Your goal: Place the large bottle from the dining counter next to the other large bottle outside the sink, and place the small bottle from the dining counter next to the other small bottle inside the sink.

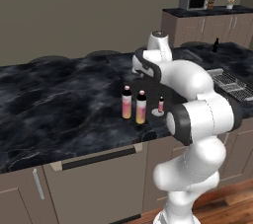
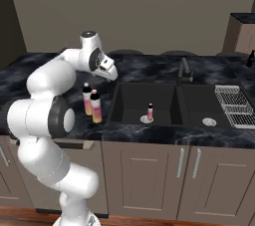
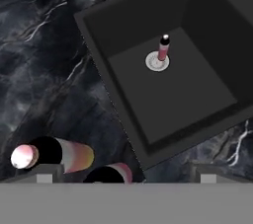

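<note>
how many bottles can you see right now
4. Two tall pink-yellow bottles stand side by side on the black marble counter left of the sink; a tiny pink bottle stands inside it; a tiny black bottle stands on the far counter.

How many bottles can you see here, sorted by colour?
Tall pink-yellow bottles: 2, side by side on the counter left of the sink: one, the other.
Tiny pink bottle: 1, upright in the sink's left basin.
Tiny black bottle: 1, far off on the dining counter.
Total: 4 bottles.
</note>
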You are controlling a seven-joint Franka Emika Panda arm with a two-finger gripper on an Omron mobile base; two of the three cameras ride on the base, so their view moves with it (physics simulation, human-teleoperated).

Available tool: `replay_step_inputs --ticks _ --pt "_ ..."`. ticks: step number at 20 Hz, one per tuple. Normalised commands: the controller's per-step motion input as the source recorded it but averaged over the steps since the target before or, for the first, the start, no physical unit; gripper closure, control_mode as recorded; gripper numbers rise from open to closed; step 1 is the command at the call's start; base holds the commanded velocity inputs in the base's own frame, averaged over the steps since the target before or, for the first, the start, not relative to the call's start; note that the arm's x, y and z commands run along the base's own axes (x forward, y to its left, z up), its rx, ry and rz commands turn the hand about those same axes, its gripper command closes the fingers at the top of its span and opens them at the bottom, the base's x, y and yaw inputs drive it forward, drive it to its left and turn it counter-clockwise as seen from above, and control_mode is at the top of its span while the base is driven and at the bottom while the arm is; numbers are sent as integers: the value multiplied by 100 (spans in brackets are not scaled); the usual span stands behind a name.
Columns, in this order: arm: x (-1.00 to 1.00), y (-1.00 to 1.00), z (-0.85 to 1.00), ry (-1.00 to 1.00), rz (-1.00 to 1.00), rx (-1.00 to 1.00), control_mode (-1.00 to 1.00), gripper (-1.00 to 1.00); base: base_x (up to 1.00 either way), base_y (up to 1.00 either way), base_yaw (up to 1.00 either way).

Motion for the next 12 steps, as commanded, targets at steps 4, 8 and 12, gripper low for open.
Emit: replay_step_inputs --ticks 4,8,12 --pt "-68 0 -11 0 8 0 -100 -100 0 0 0" --pt "-66 0 -25 0 18 -6 -100 -100 0 0 0" --pt "-33 0 -48 0 23 -3 -100 -100 0 0 0"
